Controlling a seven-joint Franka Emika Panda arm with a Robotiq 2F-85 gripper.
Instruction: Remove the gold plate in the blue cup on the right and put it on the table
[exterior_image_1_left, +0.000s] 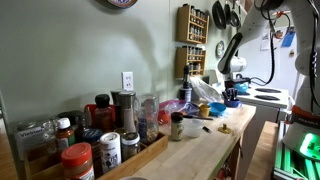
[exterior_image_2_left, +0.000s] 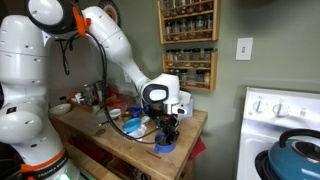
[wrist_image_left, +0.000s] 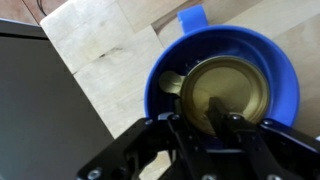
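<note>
In the wrist view the small blue cup (wrist_image_left: 280, 80) sits on the wooden table (wrist_image_left: 100, 50) with the round gold plate (wrist_image_left: 240, 85) lying flat inside it. My gripper (wrist_image_left: 200, 110) reaches down into the cup. One finger is outside the plate's near rim and the other is on the plate's inside, so the fingers are closing on the rim. In an exterior view the gripper (exterior_image_2_left: 167, 134) stands straight down over the blue cup (exterior_image_2_left: 164, 148) at the table's (exterior_image_2_left: 105, 135) front corner. In an exterior view it shows small at the far end (exterior_image_1_left: 232, 96).
A blue kettle (exterior_image_2_left: 297, 150) sits on the white stove (exterior_image_2_left: 275, 105) beside the table. Jars and bottles (exterior_image_1_left: 100, 135) crowd the near end of the table (exterior_image_1_left: 200, 150). Clutter (exterior_image_2_left: 125, 115) lies behind the cup. A spice rack (exterior_image_2_left: 188, 40) hangs on the wall.
</note>
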